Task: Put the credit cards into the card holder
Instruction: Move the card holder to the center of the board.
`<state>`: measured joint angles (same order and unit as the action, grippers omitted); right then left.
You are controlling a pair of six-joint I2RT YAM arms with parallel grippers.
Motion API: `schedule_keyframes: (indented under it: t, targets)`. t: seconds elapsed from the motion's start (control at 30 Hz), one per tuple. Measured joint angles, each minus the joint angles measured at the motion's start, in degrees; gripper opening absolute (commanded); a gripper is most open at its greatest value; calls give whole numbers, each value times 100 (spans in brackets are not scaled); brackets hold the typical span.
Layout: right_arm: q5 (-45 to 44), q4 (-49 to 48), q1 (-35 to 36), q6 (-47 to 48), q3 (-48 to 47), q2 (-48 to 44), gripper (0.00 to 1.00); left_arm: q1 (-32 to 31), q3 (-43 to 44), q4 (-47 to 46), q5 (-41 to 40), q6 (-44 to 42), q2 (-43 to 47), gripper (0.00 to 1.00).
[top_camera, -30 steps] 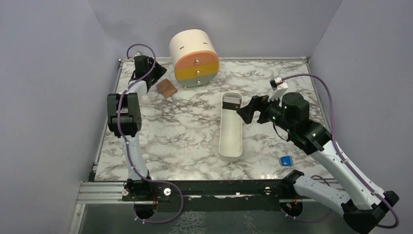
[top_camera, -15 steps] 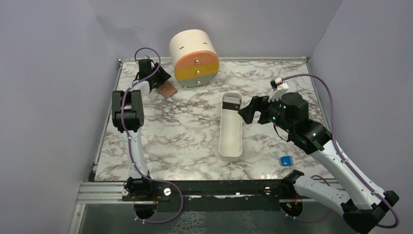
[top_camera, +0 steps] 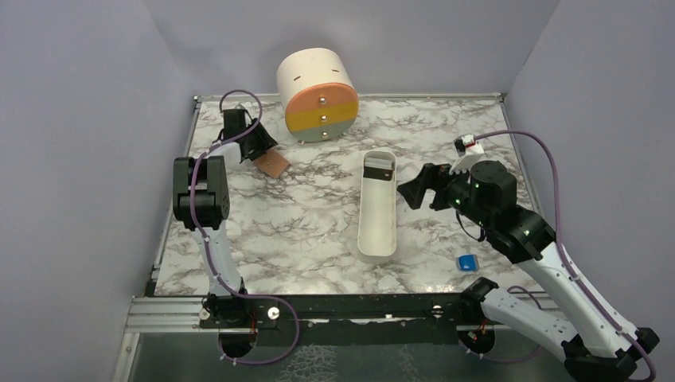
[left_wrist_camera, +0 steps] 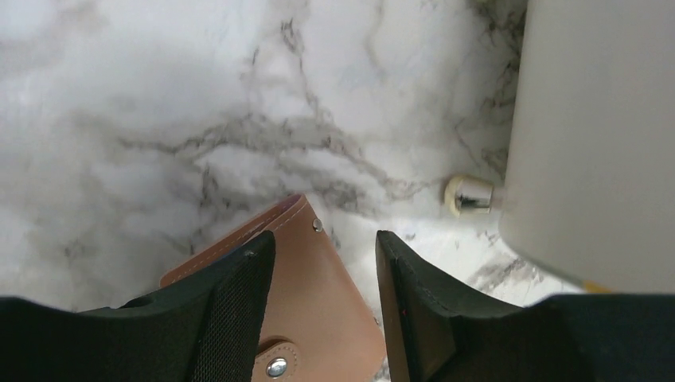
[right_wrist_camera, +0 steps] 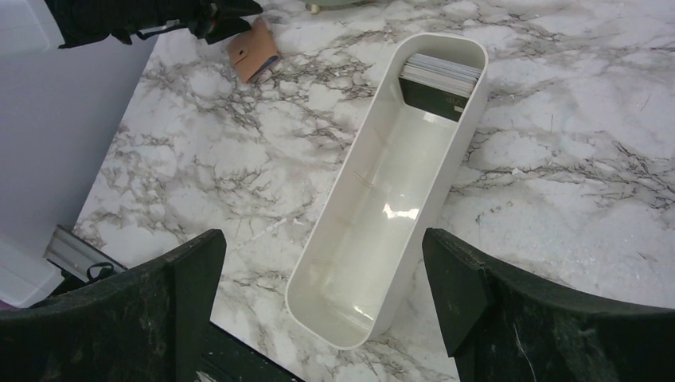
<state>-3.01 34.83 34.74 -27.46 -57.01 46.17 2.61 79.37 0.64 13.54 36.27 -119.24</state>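
Observation:
The card holder [top_camera: 273, 165], a tan leather wallet with a metal snap stud, lies shut on the marble at the back left. My left gripper [top_camera: 259, 148] reaches down over it. In the left wrist view the card holder [left_wrist_camera: 322, 294] sits between the fingers: the left finger overlaps it and a gap shows at the right finger, so the gripper is open. The credit cards [top_camera: 380, 168] stand as a stack at the far end of the white tray [top_camera: 377, 227]. In the right wrist view the credit cards [right_wrist_camera: 440, 78] show grey edges and a black face. My right gripper [top_camera: 415, 190] hovers wide open and empty beside the tray.
A cream cylinder with orange, yellow and green drawer fronts [top_camera: 318, 94] stands at the back, its wall [left_wrist_camera: 597, 143] and foot [left_wrist_camera: 470, 195] close to the right of my left fingers. A small blue block [top_camera: 466, 262] lies near the front right.
My left gripper has come toward the front and over the card holder, narrowing its jaws; the card holder has shifted a little toward the front. The right arm has drawn back slightly to the right.

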Motion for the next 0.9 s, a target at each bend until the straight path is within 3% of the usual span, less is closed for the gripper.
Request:
schedule_keyframes:
  t: [0.67,0.9]
  targets:
    - [256,503,0,-269,160,-437,93,-201,-3270,-223,-92,518,2557,56]
    - [407,490,0,-330,140,-529,91,-514,-3980,-455,9,640,3106,56]
